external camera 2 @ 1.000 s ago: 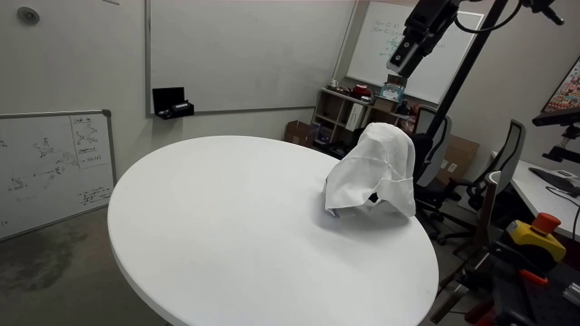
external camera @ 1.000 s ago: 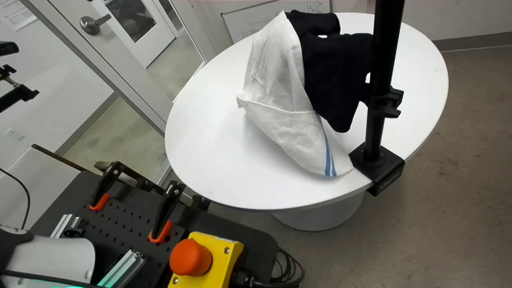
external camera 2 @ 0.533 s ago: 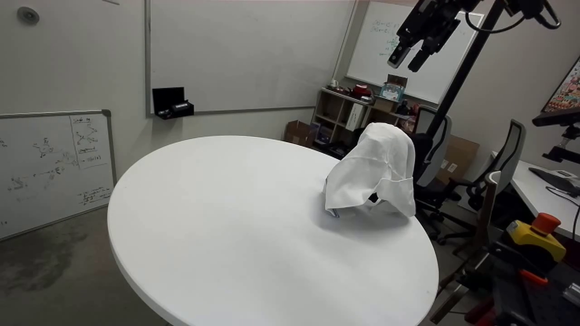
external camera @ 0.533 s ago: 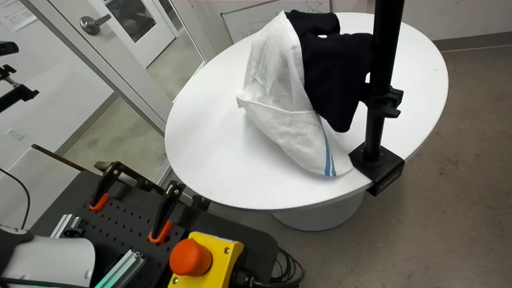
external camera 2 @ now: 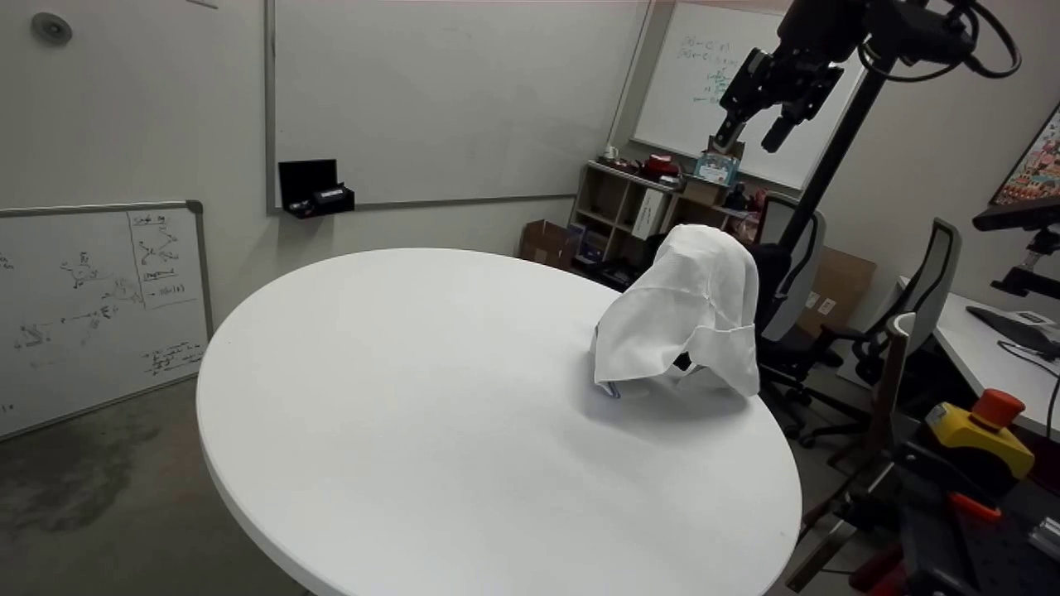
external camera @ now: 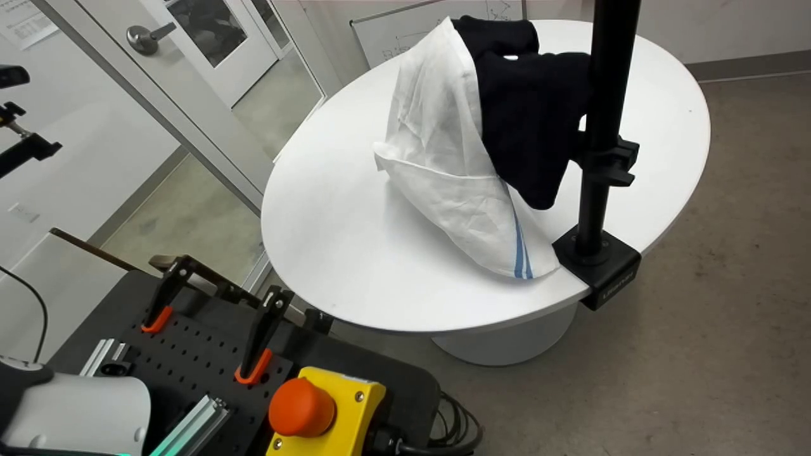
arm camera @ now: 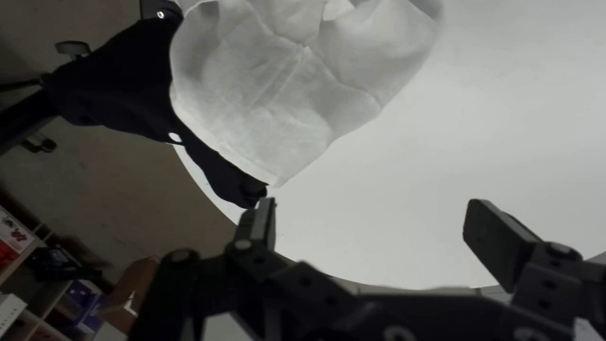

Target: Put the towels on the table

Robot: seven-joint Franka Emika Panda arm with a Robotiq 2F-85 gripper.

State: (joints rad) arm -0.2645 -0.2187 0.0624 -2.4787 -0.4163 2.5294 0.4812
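Gripper (arm camera: 371, 204): jaws spread apart, lower half of the wrist view.
White towel (external camera: 437, 120): upper centre of an exterior view, peaked above the table (external camera: 329, 240), blue-striped.
Black towel (external camera: 532, 120): right of it, beside the black pole (external camera: 608, 88).
Table: round, white, beneath both.

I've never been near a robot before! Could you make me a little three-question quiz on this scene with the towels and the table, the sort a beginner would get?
1. True or false: in the wrist view, the fingers stand apart with nothing gripped between them.
2. In an exterior view, what colour are the stripes on the white towel? A) red B) blue C) green
3. Fill in the missing word (middle or edge): the black pole stands at the ...... of the round table.

Key:
1. True
2. B
3. edge
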